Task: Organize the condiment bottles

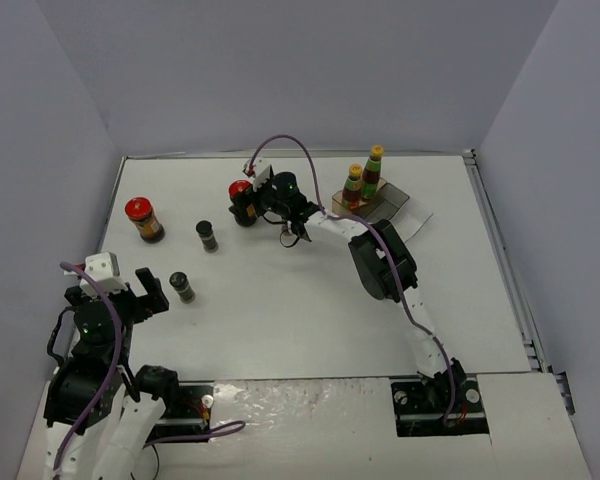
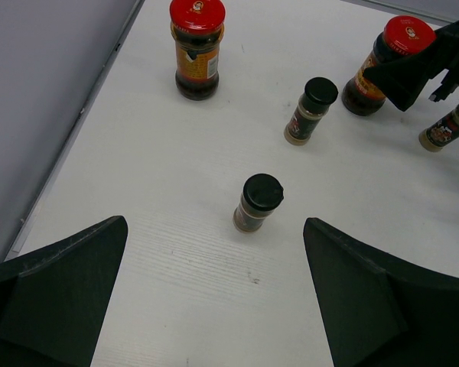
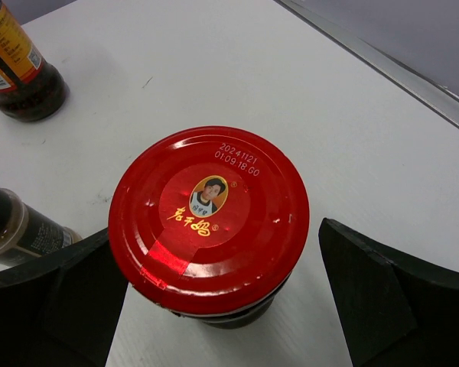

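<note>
**Right arm brackets red-lidded jar on condiment table**

From above, the right gripper (image 1: 252,200) stretches across the white table (image 1: 310,320) to the far jar (image 1: 242,197). Its fingers are spread to either side of the jar and grasp nothing. The 2 tall bottles (image 1: 354,186), yellow-capped and red-labelled, stand in the clear tray (image 1: 398,203) just beside that arm. Near the front-left corner, the left gripper (image 1: 125,292) hangs equally wide and empty, with the near shaker (image 1: 183,287) just beside it. A 2nd jar (image 1: 144,219) and a 2nd shaker (image 1: 208,235) stand well apart farther back.

The left wrist camera shows the near shaker upright, ahead of and between the matte black fingers (image 2: 61,290), its black cap rounded over a dark body. A 3rd shaker (image 2: 446,130) sits at the right edge, by the other arm.

In the right wrist camera, the far jar's glossy red lid (image 3: 209,218), printed with a small portrait and a date stamp, fills the centre. The squat dark jar stands upright, long axis vertical, squarely between the open fingers. The lid hides whether the pads touch the glass. The closing squeeze looks to be this arm's job, as it is far nearer this jar than the left.
</note>
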Available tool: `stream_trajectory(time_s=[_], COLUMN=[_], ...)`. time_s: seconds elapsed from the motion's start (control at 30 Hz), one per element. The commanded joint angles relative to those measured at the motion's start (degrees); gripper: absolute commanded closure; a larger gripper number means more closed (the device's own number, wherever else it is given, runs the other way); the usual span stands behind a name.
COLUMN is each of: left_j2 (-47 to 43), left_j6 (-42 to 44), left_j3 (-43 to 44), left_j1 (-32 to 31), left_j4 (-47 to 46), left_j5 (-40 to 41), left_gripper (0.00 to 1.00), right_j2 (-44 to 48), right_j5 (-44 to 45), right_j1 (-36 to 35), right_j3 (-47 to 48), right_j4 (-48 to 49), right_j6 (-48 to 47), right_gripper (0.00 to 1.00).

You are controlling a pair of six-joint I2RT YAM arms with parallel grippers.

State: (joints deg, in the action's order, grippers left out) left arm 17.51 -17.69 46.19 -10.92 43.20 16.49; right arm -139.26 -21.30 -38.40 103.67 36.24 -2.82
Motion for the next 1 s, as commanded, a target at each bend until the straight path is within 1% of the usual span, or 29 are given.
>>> stream_trajectory(time_s=[0.0,0.1,0.2,0.27,0.37,0.47,0.6,0.67,0.77,0.97], left_j2=[2.0,2.1,2.2,2.1,1.9,1.8,1.7,1.6,1.3,0.1], left_j6=[-0.7,-0.7,-0.6,-0.6,-0.6,-0.6,-0.6,-0.6,-0.6,-0.6], left_j3=[1.0,1.0,1.0,1.0,1.0,1.0,1.0,1.0,1.0,0.9], left_j1=[0.1,0.0,0.0,0.1,0.0,0.0,0.0,0.0,0.1,0.1], left_j4=[-3.1,-3.0,-3.1,-3.2,-3.2,-3.1,-3.1,-3.2,-3.2,-3.2], left_j5=[-0.2,-0.2,-0.3,-0.3,-0.4,-0.4,-0.5,-0.6,-0.5,-0.3], left_gripper=[0.03,0.03,0.03,0.03,0.03,0.03,0.03,0.03,0.03,0.03], right_j2=[-0.3,-0.2,0.3,1.0,2.6,4.0,7.3,10.0,13.7,25.2], right_j5=[0.2,0.3,0.3,0.3,0.2,-0.2,-1.2,-2.2,-3.3,-4.3], right_j1=[-0.5,-0.5,-0.5,-0.5,-0.4,-0.5,-0.4,-0.5,-0.7,-0.7], right_j3=[4.5,4.5,4.5,4.0,3.2,2.3,1.0,-0.1,-2.3,-8.6], right_j4=[8.0,8.6,8.7,8.9,9.6,10.2,10.4,10.5,10.6,9.8], right_j6=[2.2,2.4,2.0,1.8,1.8,1.7,1.7,1.7,1.5,0.5], right_gripper=[0.01,0.05,0.15,0.25,0.44,0.65,0.88,0.96,1.0,1.0])
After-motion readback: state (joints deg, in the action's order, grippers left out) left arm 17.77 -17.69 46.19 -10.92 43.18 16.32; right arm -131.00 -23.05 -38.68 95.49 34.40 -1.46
